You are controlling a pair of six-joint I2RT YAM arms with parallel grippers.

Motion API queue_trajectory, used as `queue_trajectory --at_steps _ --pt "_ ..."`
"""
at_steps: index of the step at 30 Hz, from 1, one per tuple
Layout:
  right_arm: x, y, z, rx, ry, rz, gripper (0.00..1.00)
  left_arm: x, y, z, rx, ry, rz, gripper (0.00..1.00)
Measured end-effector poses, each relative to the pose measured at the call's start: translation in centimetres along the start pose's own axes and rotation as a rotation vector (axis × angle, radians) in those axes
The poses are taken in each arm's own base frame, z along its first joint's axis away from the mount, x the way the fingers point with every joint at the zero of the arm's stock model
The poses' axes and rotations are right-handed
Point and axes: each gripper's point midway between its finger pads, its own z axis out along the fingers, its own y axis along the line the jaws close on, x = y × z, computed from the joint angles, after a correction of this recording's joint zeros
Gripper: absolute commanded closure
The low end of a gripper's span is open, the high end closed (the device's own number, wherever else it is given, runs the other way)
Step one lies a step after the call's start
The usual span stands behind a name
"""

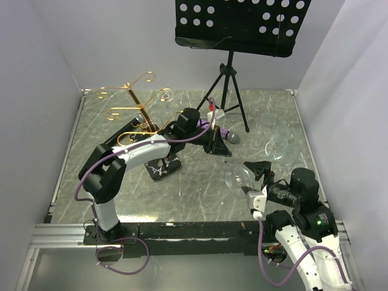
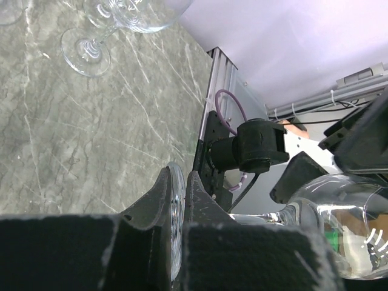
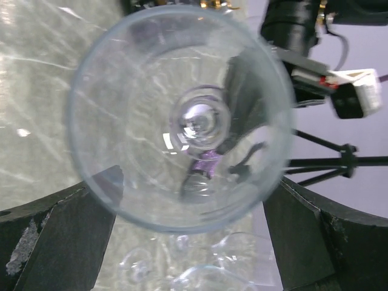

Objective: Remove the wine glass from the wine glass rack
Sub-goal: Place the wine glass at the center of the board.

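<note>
Glassware is off the wine glass rack (image 1: 129, 89): we note the wine glass (image 1: 237, 177) over the desk (image 1: 200, 197), foot pinched in left gripper (image 2: 179, 182), bowl between right gripper's open fingers. Opposed pulls could snap its stem.

The top external camera looked down from high above and behind the wine glass (image 1: 237, 177), taking in the table (image 1: 200, 194). The left wrist camera sat close at the glass's foot, facing across the stem. The right wrist camera faced into its bowl. All three shared that glass.
</note>
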Motion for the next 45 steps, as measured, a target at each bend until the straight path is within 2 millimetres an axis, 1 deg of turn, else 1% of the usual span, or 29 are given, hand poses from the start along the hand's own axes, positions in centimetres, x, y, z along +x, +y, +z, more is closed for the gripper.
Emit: queue_trajectory --at_steps 4,9,11,15,22,28,31,34,41,45 --pt "-0.4 -1.1 0.0 0.031 -0.015 -0.017 0.00 0.1 0.2 0.1 -0.001 0.000 -0.007 0.99" --pt "-1.7 -2.1 -0.4 0.040 -0.046 -0.030 0.00 0.2 0.0 0.2 0.011 0.006 -0.028 0.99" --pt "-2.0 -1.8 -0.4 0.029 -0.061 -0.047 0.00 0.2 -0.1 0.2 0.017 0.007 -0.029 0.99" --pt "-2.5 -1.1 -0.3 -0.009 -0.089 -0.086 0.00 0.2 0.2 0.4 0.007 0.005 -0.032 0.99" --pt "-2.5 -1.4 -0.1 -0.032 -0.094 -0.124 0.00 0.3 0.7 0.6 -0.003 0.002 -0.047 0.99" --pt "-3.1 -1.3 0.0 -0.079 -0.123 -0.195 0.00 0.3 0.8 0.6 -0.006 0.002 -0.054 0.99" --pt "-3.3 -0.9 -0.1 -0.098 -0.141 -0.224 0.02 0.4 0.9 0.7 -0.011 0.000 -0.054 0.99" --pt "-3.6 -0.8 -0.1 -0.112 -0.152 -0.241 0.04 0.5 1.2 0.8 -0.015 0.002 -0.058 0.99" --pt "-3.7 -0.6 0.1 -0.130 -0.170 -0.270 0.02 0.6 1.3 0.9 -0.018 0.003 -0.063 0.99" --pt "-3.9 -0.4 0.2 -0.143 -0.184 -0.286 0.04 0.6 1.3 0.9 -0.017 0.005 -0.063 0.99"
